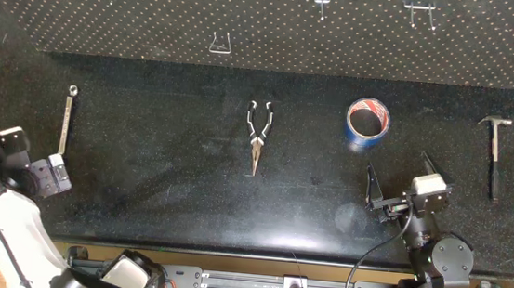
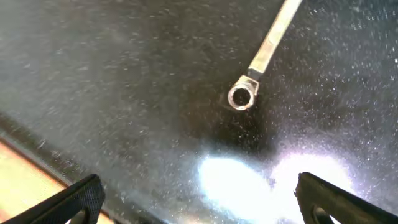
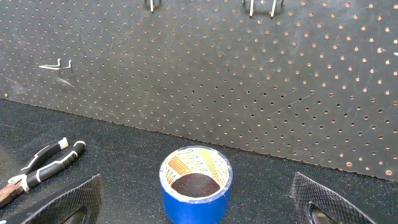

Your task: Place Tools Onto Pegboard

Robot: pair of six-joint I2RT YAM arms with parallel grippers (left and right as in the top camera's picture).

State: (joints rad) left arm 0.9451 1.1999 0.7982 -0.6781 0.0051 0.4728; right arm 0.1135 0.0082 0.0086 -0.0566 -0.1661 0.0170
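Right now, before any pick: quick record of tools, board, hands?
pegboard: at the back, hooks bare
wrench: flat on table, far left
pliers: flat, middle
tape roll: hole up, right of middle
hammer: flat, far right
left hand: open, empty, above the wrench's ring end
right hand: open, empty, facing tape roll

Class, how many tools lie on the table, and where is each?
4: a wrench at the far left, pliers in the middle, a blue tape roll right of them, a hammer at the far right. None seems hidden.
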